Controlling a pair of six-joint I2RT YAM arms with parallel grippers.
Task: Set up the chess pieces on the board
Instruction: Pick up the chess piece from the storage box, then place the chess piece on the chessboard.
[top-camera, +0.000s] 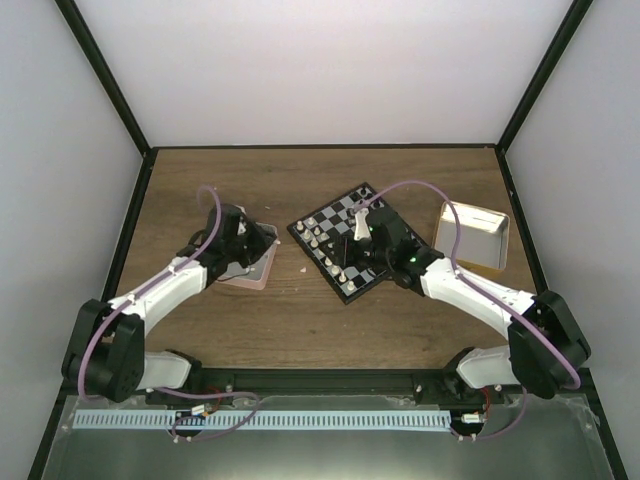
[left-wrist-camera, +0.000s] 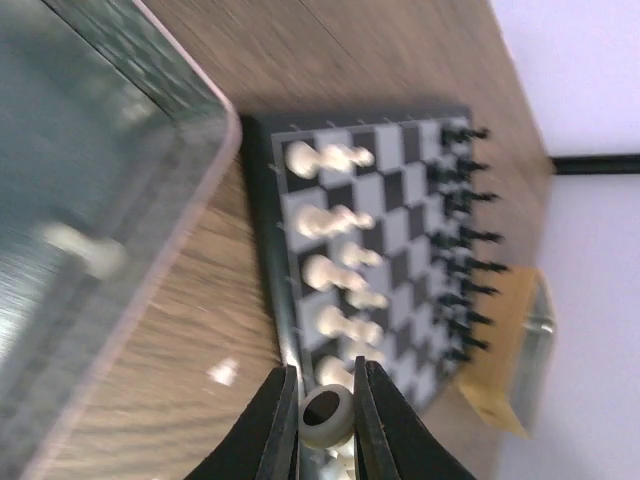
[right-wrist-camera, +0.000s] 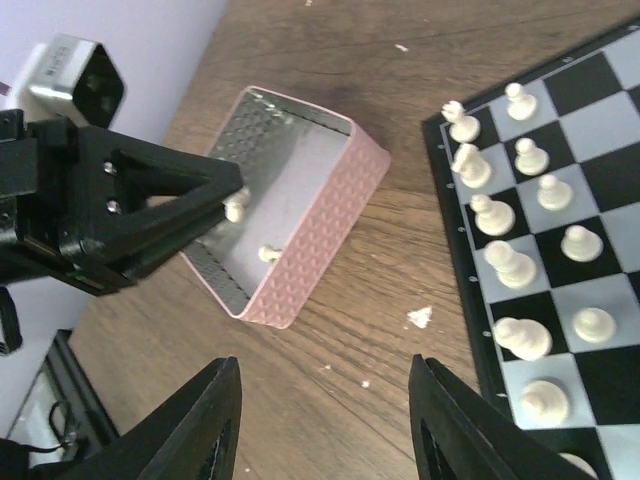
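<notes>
Left fingers (left-wrist-camera: 272, 425) pinching tiny cream-white chess piece (left-wrist-camera: 327, 415) by pink square tray (right-wrist-camera: 330, 220), likely heading for black-and-grey chequered board (left-wrist-camera: 400, 215); right fingers (right-wrist-camera: 200, 420) hanging spread

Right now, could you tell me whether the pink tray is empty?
Not empty: the right wrist view shows one cream piece inside the pink tray.

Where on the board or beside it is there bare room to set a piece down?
Free: middle ranks of the board, between cream-white pieces and black pieces; the table strip between board and pink tray. Crowded: both piece-lined edges.
</notes>
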